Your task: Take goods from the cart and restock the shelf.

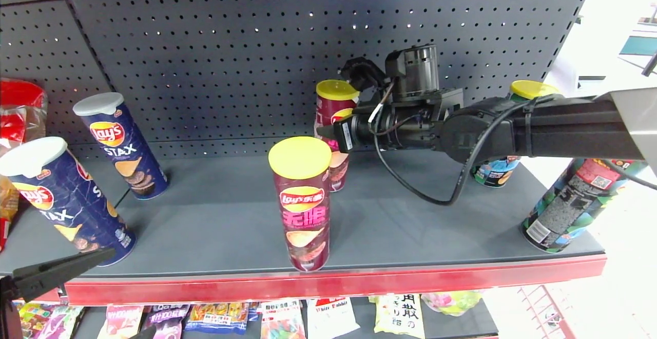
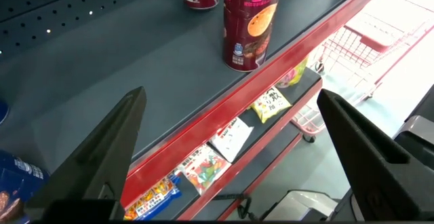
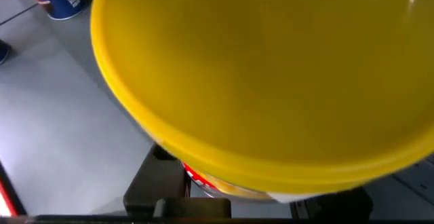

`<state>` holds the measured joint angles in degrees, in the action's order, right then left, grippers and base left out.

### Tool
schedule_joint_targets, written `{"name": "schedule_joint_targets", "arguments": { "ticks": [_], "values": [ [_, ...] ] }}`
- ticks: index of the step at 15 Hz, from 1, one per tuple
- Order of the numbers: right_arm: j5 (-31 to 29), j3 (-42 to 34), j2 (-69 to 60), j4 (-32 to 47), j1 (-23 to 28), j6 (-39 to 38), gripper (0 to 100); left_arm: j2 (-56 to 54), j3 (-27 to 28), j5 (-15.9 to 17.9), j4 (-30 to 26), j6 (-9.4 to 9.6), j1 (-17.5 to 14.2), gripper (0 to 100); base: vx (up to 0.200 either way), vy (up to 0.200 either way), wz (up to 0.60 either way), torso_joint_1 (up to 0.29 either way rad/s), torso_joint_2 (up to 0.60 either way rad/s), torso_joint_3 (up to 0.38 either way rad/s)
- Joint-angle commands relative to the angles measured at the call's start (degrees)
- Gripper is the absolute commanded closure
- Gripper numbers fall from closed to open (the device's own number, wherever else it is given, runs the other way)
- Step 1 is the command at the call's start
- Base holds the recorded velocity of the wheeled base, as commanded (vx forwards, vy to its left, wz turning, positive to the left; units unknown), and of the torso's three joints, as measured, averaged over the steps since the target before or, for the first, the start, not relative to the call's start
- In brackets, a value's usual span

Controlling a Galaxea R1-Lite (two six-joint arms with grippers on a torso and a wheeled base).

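Note:
A maroon chip can with a yellow lid [image 1: 336, 118] stands upright near the back of the grey shelf [image 1: 231, 221]. My right gripper [image 1: 329, 131] comes in from the right and is shut on this can just below the lid. In the right wrist view the yellow lid [image 3: 271, 68] is very close, with one dark finger [image 3: 150, 184] beside the can. A second maroon can [image 1: 304, 205] stands at the shelf's front edge, also seen as the maroon can [image 2: 249, 24] in the left wrist view. My left gripper [image 2: 230, 98] hangs open and empty in front of the shelf's red lip [image 2: 224, 112].
Two blue cans [image 1: 123, 144] [image 1: 66, 200] stand at the left. A green-and-black can [image 1: 569, 205] stands front right, another yellow-lidded can [image 1: 495, 169] behind my right arm. Snack packs [image 1: 282, 318] fill the lower shelf. The pink cart [image 2: 366, 47] is to the right.

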<state>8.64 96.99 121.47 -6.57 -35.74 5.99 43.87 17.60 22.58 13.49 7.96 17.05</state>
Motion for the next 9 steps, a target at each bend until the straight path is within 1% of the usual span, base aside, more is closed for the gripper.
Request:
{"name": "schedule_joint_targets", "arguments": {
  "ticks": [1,4,5,9],
  "values": [
    [-0.03,1.10,1.14,-0.02,0.06,0.08,100,0.16,-0.20,0.01,0.04,-0.05,0.00,0,0.000,0.000,0.00,0.000,0.00,0.000],
    [0.06,0.57,1.14,0.07,0.06,0.08,100,0.16,-0.20,0.01,0.04,-0.05,0.00,0,0.000,0.000,0.00,0.000,0.00,0.000],
    [0.06,0.57,1.14,0.07,-0.03,0.17,0,0.16,-0.20,0.01,0.04,-0.05,0.00,0,0.000,0.000,0.00,0.000,0.00,0.000],
    [-0.12,-0.13,0.35,0.07,-0.03,0.08,0,0.25,-0.20,0.01,0.04,-0.05,0.00,0,0.000,0.000,0.00,0.000,0.00,0.000]
  ]
}}
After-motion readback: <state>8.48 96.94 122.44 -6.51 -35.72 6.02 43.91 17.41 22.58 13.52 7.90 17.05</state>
